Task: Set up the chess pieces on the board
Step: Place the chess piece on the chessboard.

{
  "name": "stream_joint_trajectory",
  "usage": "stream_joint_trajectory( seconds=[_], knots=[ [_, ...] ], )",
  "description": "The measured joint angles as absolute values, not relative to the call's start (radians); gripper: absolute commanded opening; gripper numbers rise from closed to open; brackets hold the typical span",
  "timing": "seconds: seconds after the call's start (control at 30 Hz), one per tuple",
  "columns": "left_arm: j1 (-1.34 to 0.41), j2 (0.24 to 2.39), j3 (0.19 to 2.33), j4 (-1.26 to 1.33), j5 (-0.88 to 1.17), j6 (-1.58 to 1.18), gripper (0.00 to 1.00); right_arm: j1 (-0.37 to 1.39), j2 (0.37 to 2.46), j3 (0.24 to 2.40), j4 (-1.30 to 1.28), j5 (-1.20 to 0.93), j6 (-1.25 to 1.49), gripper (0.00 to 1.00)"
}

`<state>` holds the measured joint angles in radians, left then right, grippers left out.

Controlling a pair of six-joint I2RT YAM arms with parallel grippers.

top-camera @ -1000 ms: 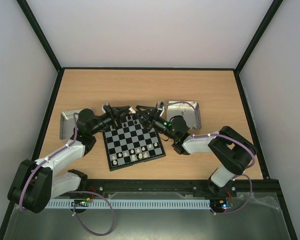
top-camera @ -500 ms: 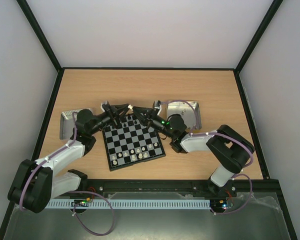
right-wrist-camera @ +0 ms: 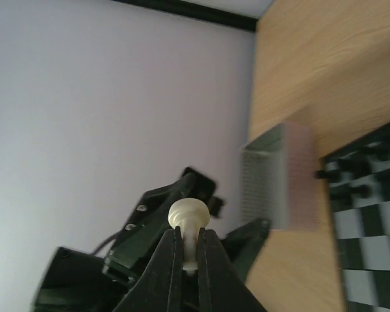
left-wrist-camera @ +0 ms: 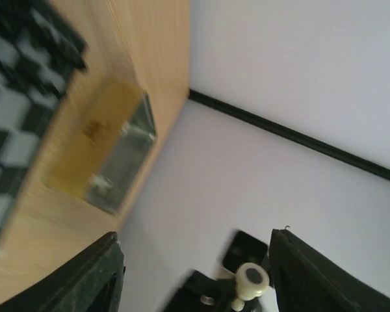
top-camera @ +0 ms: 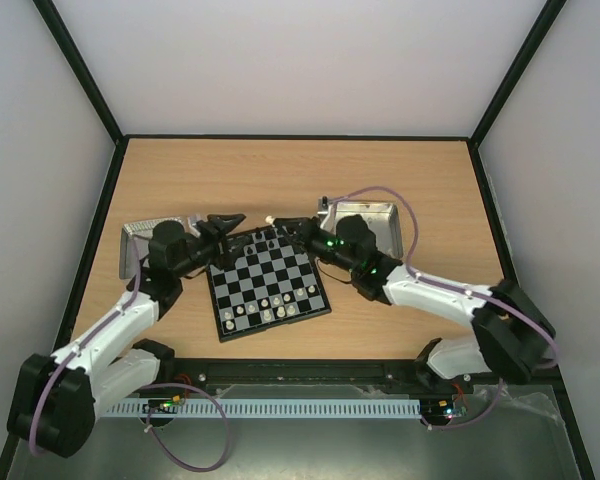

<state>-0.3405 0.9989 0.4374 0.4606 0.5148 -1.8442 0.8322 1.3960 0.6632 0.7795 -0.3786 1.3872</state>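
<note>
The right hand point(right-wrist-camera: 188, 255) pinches a cream chess piece point(right-wrist-camera: 189, 218) near the board point(top-camera: 268, 282)'s far edge, while the left hand point(left-wrist-camera: 194, 257) gapes wide, empty.

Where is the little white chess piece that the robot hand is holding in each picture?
Top external: the white piece sits just past the far edge of the board, at the tip of the right hand.
Left wrist: the white piece is near the bottom, a bit right of the middle.
Right wrist: the white piece is in the middle, pinched between the fingers.
Shared landmark: the checkered board shows in all three views.
</note>
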Motion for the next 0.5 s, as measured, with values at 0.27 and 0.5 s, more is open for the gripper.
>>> stream_joint_trajectory(
  seconds=[0.27, 0.5],
  knots=[
    [-0.274, 0.87, 0.54, 0.025, 0.282, -1.385, 0.74, 0.83, 1.31, 0.929, -0.072, -0.198, 0.92, 0.02],
    [-0.268, 0.856, 0.674, -0.145, 0.118, -0.987, 0.76, 0.849, 1.377, 1.044, -0.55, -0.145, 0.709, 0.02]
  ],
)
